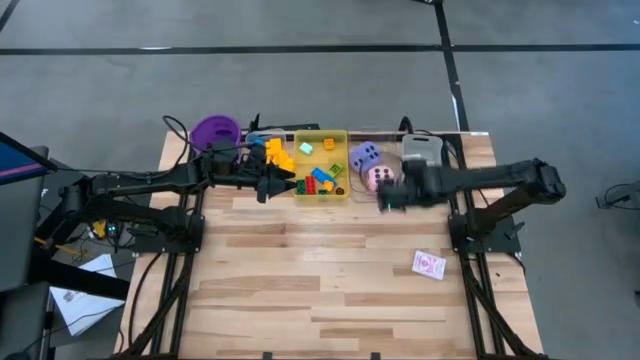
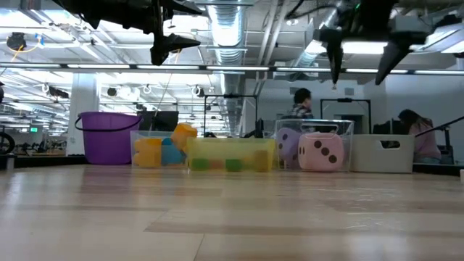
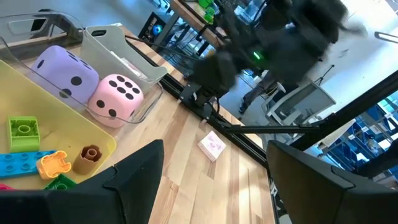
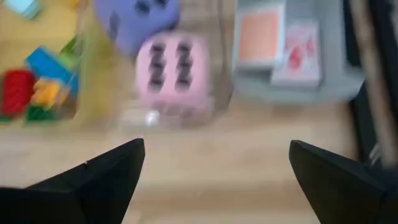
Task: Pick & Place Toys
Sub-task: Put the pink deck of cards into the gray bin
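Small coloured blocks (image 1: 320,180) lie in the yellow tray (image 1: 322,135). More yellow and orange blocks (image 1: 276,155) sit in a clear tray to its left. A purple die (image 1: 365,155) and a pink die (image 1: 379,178) rest in a clear tray (image 3: 148,102) to its right. Red-patterned cards (image 4: 301,53) lie in the grey tray (image 1: 425,150). One card (image 1: 428,265) lies flat on the table near the right arm's base. My left gripper (image 1: 283,186) hangs open above the yellow tray's left edge, holding nothing. My right gripper (image 4: 217,177) hangs open, tipped downward, just on the near side of the pink die (image 4: 174,71).
A round purple cup (image 1: 215,130) stands at the far left of the row of trays. The wide wooden table (image 1: 320,290) stretches toward the near edge. In the low view, people sit in the room behind the trays.
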Robot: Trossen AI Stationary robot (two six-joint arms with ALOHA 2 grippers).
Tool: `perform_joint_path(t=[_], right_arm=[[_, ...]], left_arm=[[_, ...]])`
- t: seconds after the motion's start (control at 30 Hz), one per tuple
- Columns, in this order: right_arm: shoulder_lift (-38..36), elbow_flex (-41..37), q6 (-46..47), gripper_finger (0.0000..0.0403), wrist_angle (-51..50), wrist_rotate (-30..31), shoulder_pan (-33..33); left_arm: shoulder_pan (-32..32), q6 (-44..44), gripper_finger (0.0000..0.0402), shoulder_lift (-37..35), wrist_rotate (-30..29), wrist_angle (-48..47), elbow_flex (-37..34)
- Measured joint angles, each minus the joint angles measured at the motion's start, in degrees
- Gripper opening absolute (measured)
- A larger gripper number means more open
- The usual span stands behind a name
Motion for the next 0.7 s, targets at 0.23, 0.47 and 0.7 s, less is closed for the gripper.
perform_joint_path(t=[0.23,0.47,0.7], right_arm=[[4.9,0.0,20.9,0.0392,-2.9,-9.9,18.4],[12.5,0.0,19.5,0.0392,-0.1,-21.6,30.7],[14.7,0.0,7.5,0.0392,3.0,-24.5,36.9]], left_arm=[[0.0,0.1,0.0278,0.0,0.0,0.0,0.0],[0.0,0.1,0.0278,0.1,0.0,0.0,0.0],[-0.2,-0.4,0.0278,0.1,0.0,0.0,0.0]])
